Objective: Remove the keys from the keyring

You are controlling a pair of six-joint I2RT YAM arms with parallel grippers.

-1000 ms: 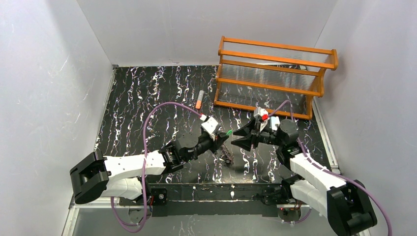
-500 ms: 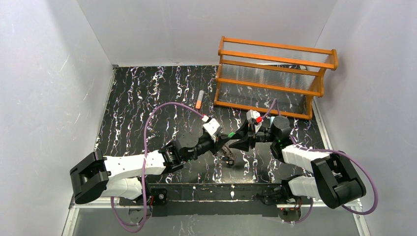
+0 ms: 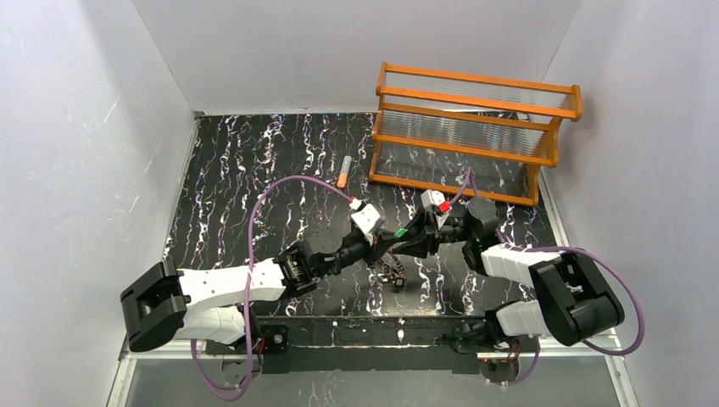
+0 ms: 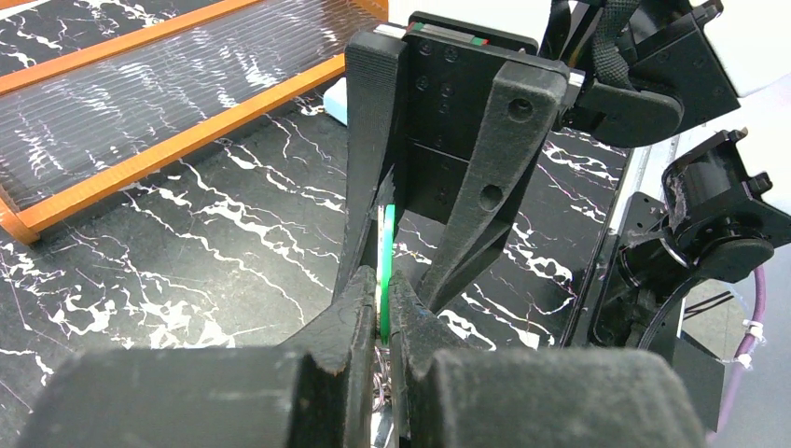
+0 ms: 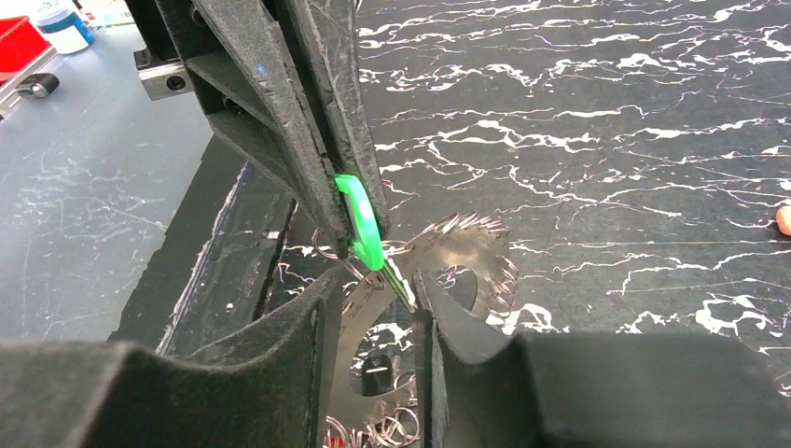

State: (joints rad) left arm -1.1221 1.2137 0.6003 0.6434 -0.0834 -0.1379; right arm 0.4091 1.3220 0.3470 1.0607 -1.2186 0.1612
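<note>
Keyring (image 5: 466,247) is at the middle of the black marble table (image 3: 254,170), hanging between the two grippers, a flat grey toothed disc with a dark round hole. I cannot tell whether its lower edge touches the tabletop.

Starting at the left: the left arm (image 3: 237,284) lies low across the near side and reaches in towards the centre. Beyond it, farther back on the marble, a small orange tube (image 3: 343,174) lies well apart from the action.

On to the left gripper (image 4: 382,291). It is clenched tight on the green key (image 5: 359,224), both fingers pressed flat against its sides, with only a thin green edge showing between them in its own wrist view. The key points down and away from that grip, and the toothed disc hangs just under it, with a cluster of small wire loops (image 5: 373,429) lower still.

Then the right gripper (image 5: 373,285), facing the left one head-on. Its jaws stand partly apart, one finger on either side of the green key's lower end and the top of the disc. There is a clear gap on one side, and on the other I cannot tell whether the pad touches metal, so no firm grasp shows there.

Farther right, the right arm (image 3: 526,259) folds back to its base, and an orange rack (image 3: 475,127) stands at the far right corner.
</note>
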